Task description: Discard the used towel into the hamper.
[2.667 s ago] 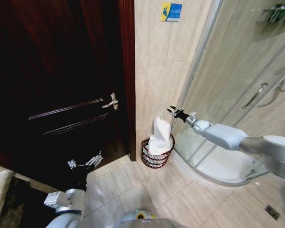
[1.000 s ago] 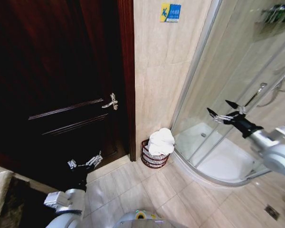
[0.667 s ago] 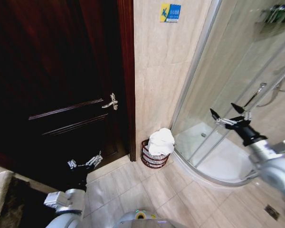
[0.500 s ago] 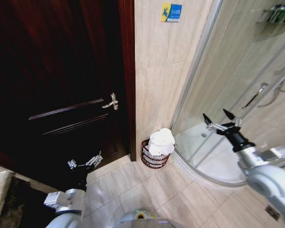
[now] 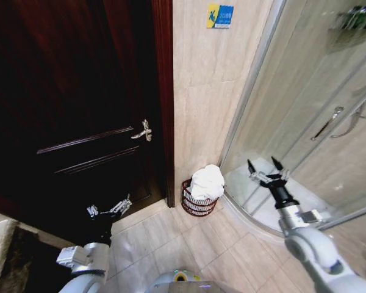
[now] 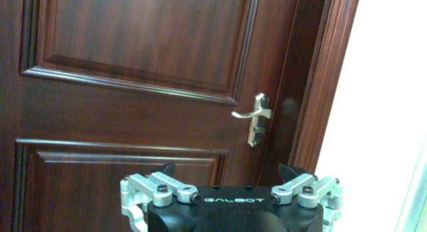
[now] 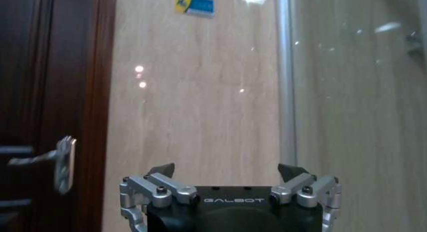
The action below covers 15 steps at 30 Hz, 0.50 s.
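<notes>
The towel [image 5: 207, 181] sits bunched in the hamper [image 5: 198, 204], its white folds mounded above the rim, and the hamper stands on the tiled floor [image 5: 189, 244] against the beige wall, between the dark wooden door [image 5: 79, 110] and the curved glass shower enclosure [image 5: 305, 116]. The right gripper [image 5: 264, 168] hangs in the air to the right of the hamper and a little above its rim, well apart from it, with its two fingers spread wide and nothing between them. From that gripper, the towel lies off to its left and slightly lower; the shower glass is just behind it. The left gripper [image 5: 110, 209] rests low near the robot's own body, facing the door, with the door handle [image 6: 257, 117] ahead of it and above; its fingers are spread too, holding nothing.

By my judgement the main work is finished: the towel is in the hamper and no gripper touches it. Nothing seems left but bringing the right arm to rest
</notes>
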Tool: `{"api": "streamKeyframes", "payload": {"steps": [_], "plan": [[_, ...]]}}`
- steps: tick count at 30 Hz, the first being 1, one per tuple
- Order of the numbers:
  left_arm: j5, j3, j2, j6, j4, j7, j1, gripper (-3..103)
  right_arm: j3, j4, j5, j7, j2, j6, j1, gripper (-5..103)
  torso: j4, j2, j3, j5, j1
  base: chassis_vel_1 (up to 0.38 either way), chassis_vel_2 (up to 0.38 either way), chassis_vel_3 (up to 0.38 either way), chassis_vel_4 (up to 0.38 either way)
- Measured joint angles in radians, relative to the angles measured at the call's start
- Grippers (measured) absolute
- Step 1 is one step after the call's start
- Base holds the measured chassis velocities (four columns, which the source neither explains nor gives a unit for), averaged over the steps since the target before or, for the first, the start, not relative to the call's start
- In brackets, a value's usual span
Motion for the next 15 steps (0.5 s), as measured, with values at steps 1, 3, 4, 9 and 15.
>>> {"api": "streamKeyframes", "payload": {"steps": [1, 3, 4, 9, 15], "plan": [[0.0, 0.0, 0.0, 0.0, 0.0, 0.0, 0.0, 100, 0.0, 0.0, 0.0, 0.0, 0.0, 0.0, 0.0, 100, 0.0, 0.0, 0.0, 0.0, 0.0, 0.0, 0.0, 0.0, 0.0], [0.0, 0.0, 0.0, 0.0, 0.0, 0.0, 0.0, 100, -0.041, -0.028, -0.043, -0.016, 0.041, 0.018, 0.003, 100, 0.0001, 0.0, 0.0, 0.0001, 0.0, 0.0, 0.0, 0.0, 0.0], [0.0, 0.0, 0.0, 0.0, 0.0, 0.0, 0.0, 100, -0.041, -0.028, -0.043, -0.016, 0.041, 0.018, 0.003, 100, 0.0001, 0.0, 0.0, 0.0001, 0.0, 0.0, 0.0, 0.0, 0.0], [0.0, 0.0, 0.0, 0.0, 0.0, 0.0, 0.0, 100, -0.086, -0.089, -0.135, -0.051, 0.112, 0.08, -0.018, 100, 0.0002, 0.0, 0.0, 0.0001, 0.0, 0.0, 0.0, 0.0, 0.0], [0.0, 0.0, 0.0, 0.0, 0.0, 0.0, 0.0, 100, -0.067, -0.145, -0.208, -0.118, 0.223, 0.167, -0.09, 100, -0.0001, 0.0, 0.0, 0.0002, 0.0, 0.0, 0.0, 0.0, 0.0]]}}
